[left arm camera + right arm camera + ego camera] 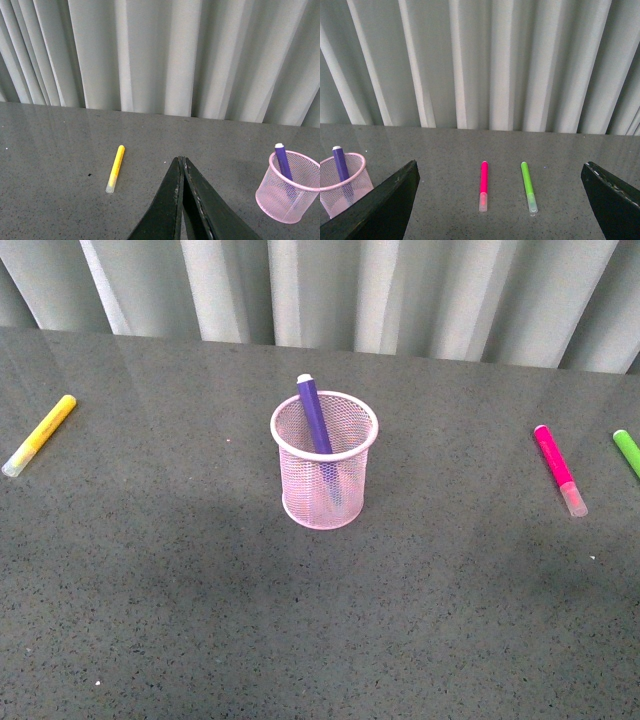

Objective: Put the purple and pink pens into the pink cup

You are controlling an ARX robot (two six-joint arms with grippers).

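The pink cup point(324, 460) stands upright mid-table, with the purple pen point(313, 415) leaning inside it, its end above the rim. The pink pen point(559, 469) lies flat on the table to the right, clear cap toward the front. Neither arm shows in the front view. My left gripper point(180, 160) is shut and empty; the cup point(289, 187) and purple pen point(283, 161) show beside it in the left wrist view. My right gripper point(501, 172) is open wide and empty; the pink pen point(483, 185) lies between its fingers, farther off. The cup point(344, 184) shows at that view's edge.
A yellow marker point(40, 433) lies at the table's left; it also shows in the left wrist view point(115, 168). A green marker point(627, 451) lies at the right edge, beside the pink pen, and in the right wrist view point(528, 186). Grey curtains hang behind the table.
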